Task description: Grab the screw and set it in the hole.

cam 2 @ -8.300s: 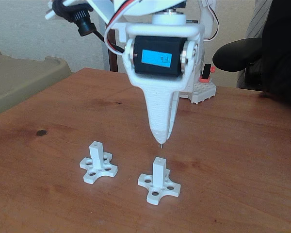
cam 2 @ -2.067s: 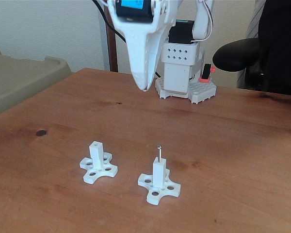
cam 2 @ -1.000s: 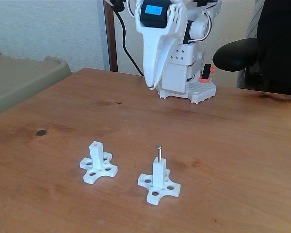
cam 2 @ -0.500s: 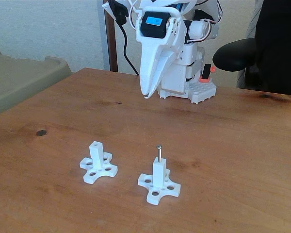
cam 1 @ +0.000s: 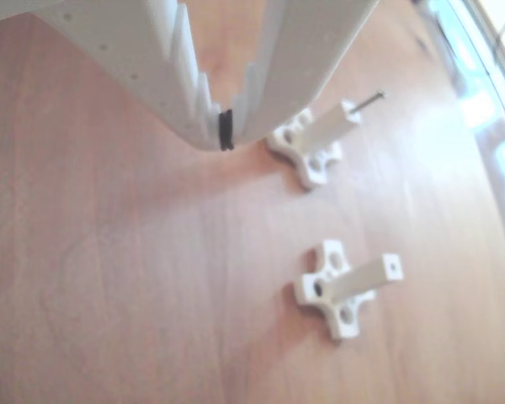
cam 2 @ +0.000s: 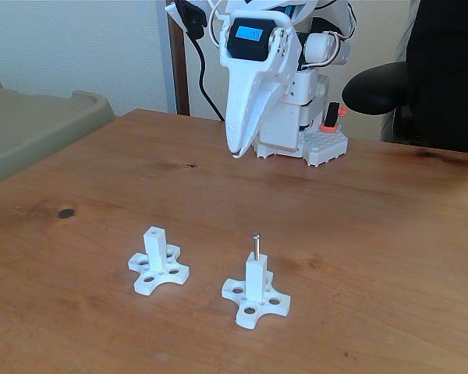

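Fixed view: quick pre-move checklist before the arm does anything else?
1. Thin dark grey metal screw seated upright in the right white square post: ok.
2. Hole of the left white square post empty: ok.
3. White two-finger gripper apart from both posts, near the arm base: ok.
4. Gripper tips together in the other view, nothing held: ok.
5. Screw depth in the post: cannot tell.
6. Brown wooden table bare between gripper and posts: ok.

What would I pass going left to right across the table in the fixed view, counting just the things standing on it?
Empty white post → post holding the screw → the arm's base, farther back, with the gripper hanging in front of it.
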